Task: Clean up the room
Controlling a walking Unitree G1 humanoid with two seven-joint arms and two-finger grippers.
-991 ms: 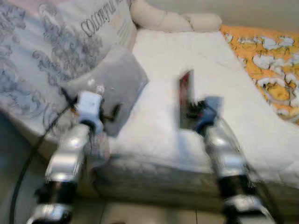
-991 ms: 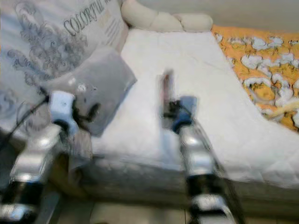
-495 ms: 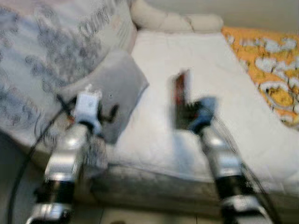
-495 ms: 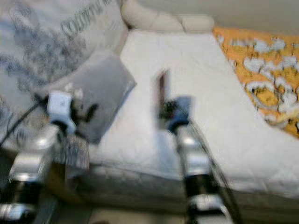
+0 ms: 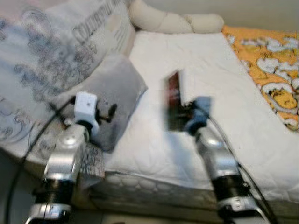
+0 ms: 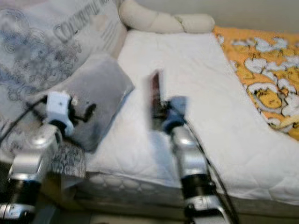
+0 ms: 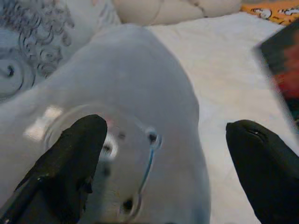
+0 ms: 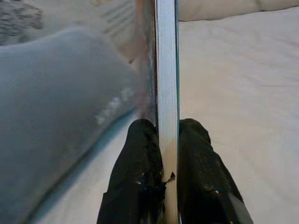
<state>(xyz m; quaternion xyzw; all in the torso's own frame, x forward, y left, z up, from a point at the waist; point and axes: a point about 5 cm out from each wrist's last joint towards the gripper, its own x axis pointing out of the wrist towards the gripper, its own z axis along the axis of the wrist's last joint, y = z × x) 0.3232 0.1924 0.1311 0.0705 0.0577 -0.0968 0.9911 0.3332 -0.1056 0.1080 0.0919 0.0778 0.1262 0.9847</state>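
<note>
Right gripper [image 8: 161, 144] clamped on the lower edge of a thin book [image 5: 174, 99], held upright on its edge above the white mattress [image 5: 187, 56], roughly mid-bed, page edges toward the camera in the right wrist view, where both fingers [image 8: 138, 154] pinch the page block squarely. Left gripper [image 7: 163, 154] spread wide, holding nothing, poised just over the grey pillow [image 5: 114, 88], which lies on the mattress against a large printed cushion [image 5: 51, 46]. Cream bolster [image 5: 177, 21] at the head of the bed; orange patterned blanket [image 5: 266, 70] along the robot's right side. Judgement: the step in hand is carrying the book off the bed to wherever it belongs. The grip is low and narrow on a tall flat object, so the book could pivot or slip if the arm swings; best to move slowly, keep it vertical or lay it over gently, and keep it clear of the pillow beside it. The left arm should stay out of the book's path. Head views are blurred, so the cover cannot be read. Containers: no shelf, box or basket can be made out here; the drop-off spot is not identifiable from this position, and nothing is seen holding any contents
</note>
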